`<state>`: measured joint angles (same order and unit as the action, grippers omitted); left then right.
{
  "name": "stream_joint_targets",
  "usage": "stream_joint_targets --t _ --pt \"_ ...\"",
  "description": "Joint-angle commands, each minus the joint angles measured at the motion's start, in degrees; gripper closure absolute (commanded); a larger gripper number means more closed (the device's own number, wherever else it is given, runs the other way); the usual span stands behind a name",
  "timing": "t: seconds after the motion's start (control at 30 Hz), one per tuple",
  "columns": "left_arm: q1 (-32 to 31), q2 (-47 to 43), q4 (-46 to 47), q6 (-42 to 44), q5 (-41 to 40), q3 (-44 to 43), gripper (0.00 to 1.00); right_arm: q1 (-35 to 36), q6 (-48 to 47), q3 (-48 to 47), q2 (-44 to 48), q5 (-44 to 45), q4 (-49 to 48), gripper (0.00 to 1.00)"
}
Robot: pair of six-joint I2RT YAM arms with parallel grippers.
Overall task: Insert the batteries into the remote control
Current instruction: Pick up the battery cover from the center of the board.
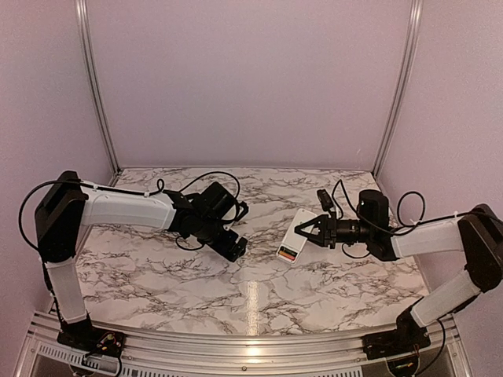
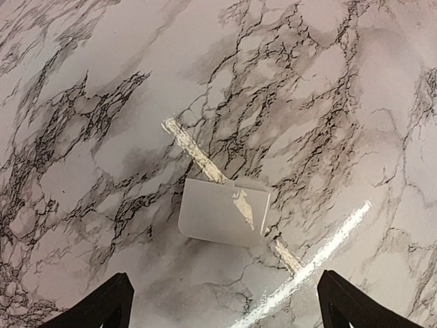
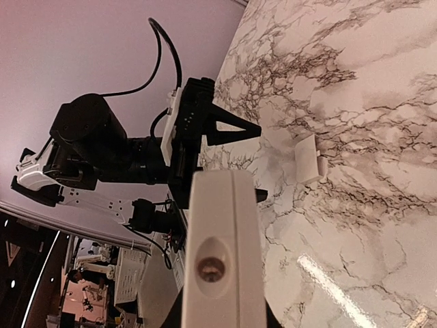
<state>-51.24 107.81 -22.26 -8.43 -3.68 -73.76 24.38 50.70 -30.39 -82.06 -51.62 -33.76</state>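
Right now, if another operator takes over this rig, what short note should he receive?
Left gripper: open, hovering over the loose white cover, which lies flat on the table.
Right gripper: shut on the remote control.
Batteries: one black and one orange-red, apparently seated in the remote's open end.
Done: the batteries look loaded.
Left: probably pick up the cover and close the compartment.

You have no lettering, number or brand that can be read in any view. The slim white plastic remote control (image 1: 297, 232) shows dark and orange-red marks at its near end, too small to read.
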Motion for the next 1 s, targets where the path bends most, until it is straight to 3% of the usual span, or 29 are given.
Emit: stream_joint_targets --t 0.0,0.97 --pt "0.9 3.0 -5.1 4.8 -0.3 -3.6 0.01 -1.4 -2.1 0.7 1.4 1.3 2.1 1.0" --pt "3.4 18.2 -7.1 16.3 5.7 -16.1 0.28 -2.1 -1.4 1.2 1.3 2.2 1.6 1.0"
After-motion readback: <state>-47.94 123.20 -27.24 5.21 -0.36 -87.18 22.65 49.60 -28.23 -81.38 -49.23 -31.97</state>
